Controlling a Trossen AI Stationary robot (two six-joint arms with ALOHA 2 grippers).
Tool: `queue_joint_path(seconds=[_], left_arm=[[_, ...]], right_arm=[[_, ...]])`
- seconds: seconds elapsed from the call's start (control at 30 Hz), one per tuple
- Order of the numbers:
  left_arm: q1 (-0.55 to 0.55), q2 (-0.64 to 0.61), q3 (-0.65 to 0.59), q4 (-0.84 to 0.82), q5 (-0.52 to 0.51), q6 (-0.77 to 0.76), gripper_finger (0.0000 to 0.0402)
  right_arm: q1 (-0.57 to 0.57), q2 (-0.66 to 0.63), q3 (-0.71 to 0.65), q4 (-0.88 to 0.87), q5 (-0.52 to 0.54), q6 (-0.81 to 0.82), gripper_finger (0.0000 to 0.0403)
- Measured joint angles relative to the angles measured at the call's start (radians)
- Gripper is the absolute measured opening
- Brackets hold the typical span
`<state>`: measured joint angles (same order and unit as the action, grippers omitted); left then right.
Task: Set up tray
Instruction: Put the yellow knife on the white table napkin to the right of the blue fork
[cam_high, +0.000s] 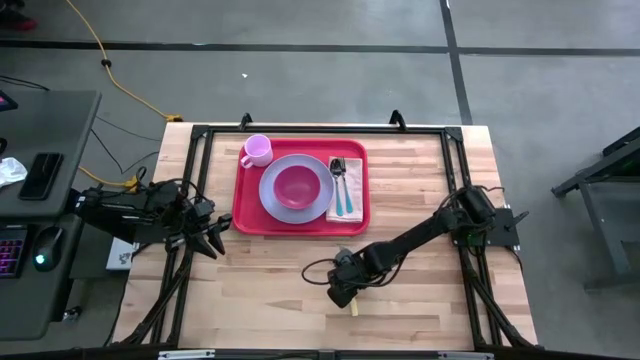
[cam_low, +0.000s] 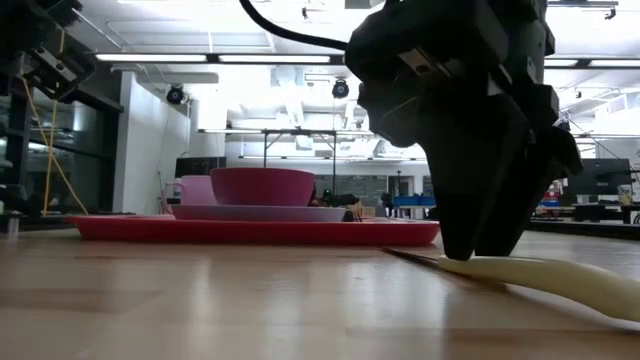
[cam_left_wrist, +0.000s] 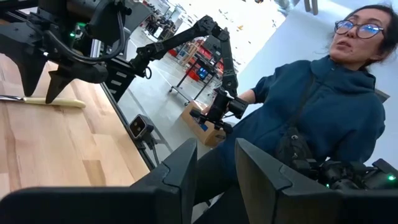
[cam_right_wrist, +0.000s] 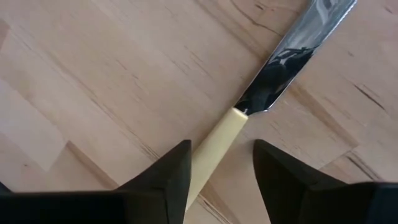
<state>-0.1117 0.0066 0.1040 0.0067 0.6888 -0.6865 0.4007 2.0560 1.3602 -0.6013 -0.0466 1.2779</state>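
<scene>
One knife (cam_right_wrist: 249, 118) lay flat on the surface before the red tray (cam_high: 245, 205); I had the right end effector (cam_right_wrist: 216, 163) partly open astride its cream handle. Closing off-centre could skid it away.

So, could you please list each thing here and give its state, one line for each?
Tray: flat on the table, loaded.
Plate: on the tray, under the bowl.
Bowl: upright on the plate.
Cup: upright in a tray corner.
Spoon: lying on the napkin.
Knife: flat on the table, off the tray.
Right claw: open, straddling the knife handle.
Left claw: open, empty, at the table's left edge.
</scene>
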Motion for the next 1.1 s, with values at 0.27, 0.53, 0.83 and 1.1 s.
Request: queue_joint_path(seconds=[0.27,0.53,0.83,1.1], left_arm=[[0.0,0.0,0.0,0.0,-0.001,0.027,0.014],[0.0,0.0,0.0,-0.001,0.0,0.027,0.014],[0.0,0.0,0.0,-0.001,0.035,0.027,0.014],[0.0,0.0,0.0,-0.01,0.048,0.084,0.014]], right_arm=[[-0.007,0.003,-0.002,0.015,-0.001,0.004,0.0146],[-0.061,0.004,-0.003,0.035,-0.087,0.007,0.0146],[-0.085,0.005,-0.003,0.075,-0.063,0.066,0.0144],[-0.074,0.047,0.002,0.087,-0.04,0.168,0.0144]])
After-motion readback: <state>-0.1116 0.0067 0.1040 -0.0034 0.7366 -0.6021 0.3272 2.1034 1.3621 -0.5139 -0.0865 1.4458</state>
